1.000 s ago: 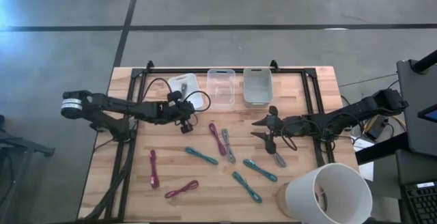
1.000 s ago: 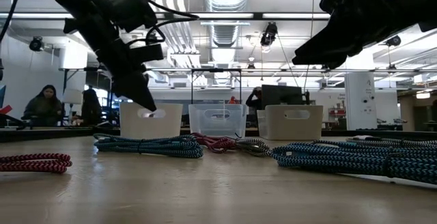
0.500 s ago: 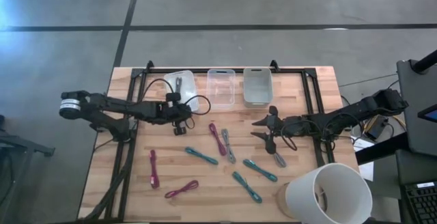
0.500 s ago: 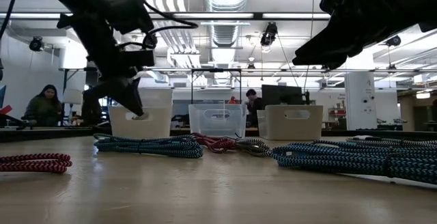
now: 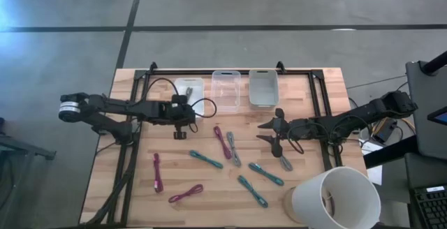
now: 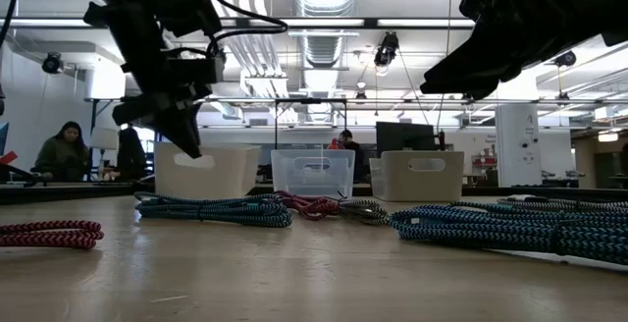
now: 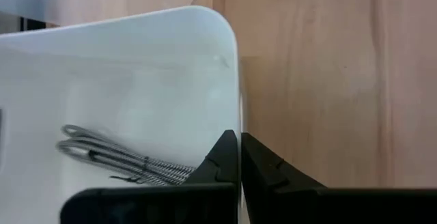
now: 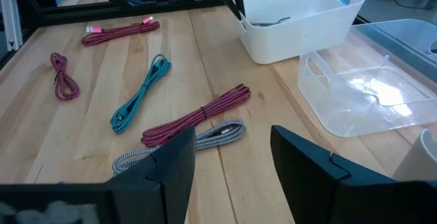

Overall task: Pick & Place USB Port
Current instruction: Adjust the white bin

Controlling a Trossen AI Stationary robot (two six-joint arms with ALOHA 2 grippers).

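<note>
A white bin (image 5: 189, 87) stands on its base at the table's far edge, with a coiled grey braided cable (image 7: 116, 157) lying inside. My left gripper (image 7: 240, 159) is at the bin's near left part (image 5: 180, 117), shut on its wall; in the low view it slants down to the rim (image 6: 184, 143). Several coiled cables lie mid-table: magenta (image 5: 222, 141), teal (image 5: 206, 159), grey (image 5: 233, 149). My right gripper (image 8: 229, 162) (image 5: 269, 135) hovers open above the table, right of the cables. My left gripper pinches the white bin's side wall at its top edge (image 7: 238, 118), one finger inside the bin and one outside. The fingers slant down from above (image 6: 177, 126). The bin stands upright with its base on the table.
A clear bin (image 5: 225, 89) and a grey-white bin (image 5: 263, 88) stand to the right of the white one. A large white cup-shaped thing (image 5: 336, 198) sits at the near right corner. More cables lie near the front: magenta (image 5: 156, 172), (image 5: 186, 193), teal (image 5: 252, 190). People sit in the room behind (image 6: 61, 150).
My left gripper has moved toward the table's left edge and slightly toward the near side, staying shut. The white bin has gone with it, sliding a little left and turning from skewed to square with the far edge. My right arm has kept still.
</note>
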